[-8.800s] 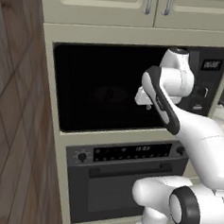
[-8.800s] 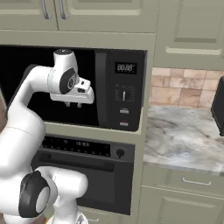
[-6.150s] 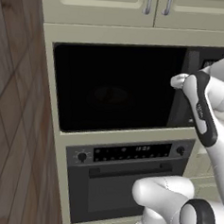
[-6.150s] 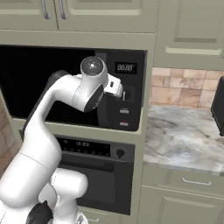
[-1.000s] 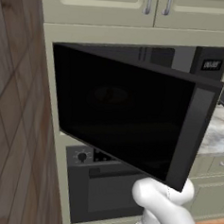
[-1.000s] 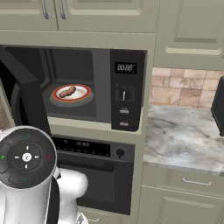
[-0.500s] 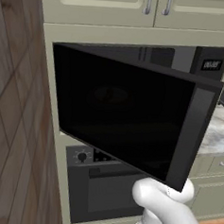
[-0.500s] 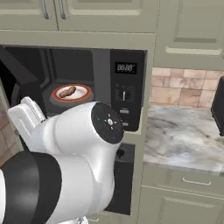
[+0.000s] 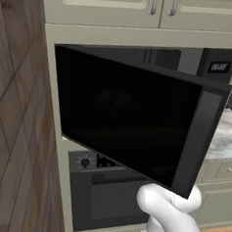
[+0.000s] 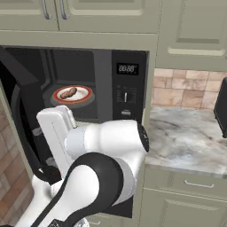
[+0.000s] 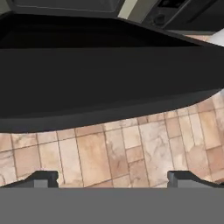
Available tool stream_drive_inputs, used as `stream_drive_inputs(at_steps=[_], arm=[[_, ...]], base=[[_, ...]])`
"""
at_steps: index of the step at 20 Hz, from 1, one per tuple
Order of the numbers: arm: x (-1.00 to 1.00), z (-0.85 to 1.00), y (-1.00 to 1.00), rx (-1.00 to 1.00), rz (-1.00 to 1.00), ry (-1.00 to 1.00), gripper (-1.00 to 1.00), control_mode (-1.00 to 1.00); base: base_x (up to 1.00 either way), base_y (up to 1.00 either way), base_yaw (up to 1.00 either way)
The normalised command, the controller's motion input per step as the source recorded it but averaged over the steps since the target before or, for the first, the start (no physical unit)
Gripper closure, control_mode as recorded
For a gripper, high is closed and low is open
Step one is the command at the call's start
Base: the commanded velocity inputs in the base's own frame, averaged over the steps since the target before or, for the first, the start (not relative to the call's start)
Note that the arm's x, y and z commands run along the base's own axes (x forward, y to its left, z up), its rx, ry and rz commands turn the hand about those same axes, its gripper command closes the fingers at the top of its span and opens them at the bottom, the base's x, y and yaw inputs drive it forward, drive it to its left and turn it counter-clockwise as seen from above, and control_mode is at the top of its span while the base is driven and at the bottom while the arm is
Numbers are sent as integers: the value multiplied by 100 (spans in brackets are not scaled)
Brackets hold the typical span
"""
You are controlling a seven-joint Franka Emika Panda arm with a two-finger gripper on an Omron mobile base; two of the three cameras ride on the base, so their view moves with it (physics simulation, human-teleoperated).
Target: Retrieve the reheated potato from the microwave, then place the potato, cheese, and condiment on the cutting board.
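Observation:
The microwave (image 10: 127,86) stands open, its dark glass door (image 9: 132,119) swung out to the left. Inside, the brown potato (image 10: 68,93) lies on a white red-rimmed plate (image 10: 84,95). My gripper (image 11: 114,179) is open, its fingertips (image 11: 43,178) wide apart with nothing between them. It hangs low, looking at the tiled wall under the dark underside of the door (image 11: 109,83), well away from the potato. My white arm bends in front of the microwave's opening. The cheese, condiment and cutting board are out of view.
A black oven (image 9: 107,198) with a knob sits under the microwave. A marble counter (image 10: 190,142) runs to the right, with a dark appliance (image 10: 221,106) at its far edge. Cabinet doors hang above, and a tiled wall (image 9: 14,130) stands on the left.
The microwave door, shut several seconds ago, is swung open and has held still over the last second. My arm has shifted across the front of the microwave in the right base view.

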Motion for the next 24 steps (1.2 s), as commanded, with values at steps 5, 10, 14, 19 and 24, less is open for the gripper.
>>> stream_drive_inputs(at_steps=[5,10,14,19,24], arm=[[50,-2,-19,5,4,0,-100,-100],[46,-2,-7,1,0,0,-100,-100],[52,-6,2,0,0,0,-100,-100],[42,-15,11,1,1,0,-100,-100],[24,-25,31,0,5,0,-100,-100]], base=[[0,0,0],[0,0,0],[0,0,0],[0,0,0],[0,0,0]])
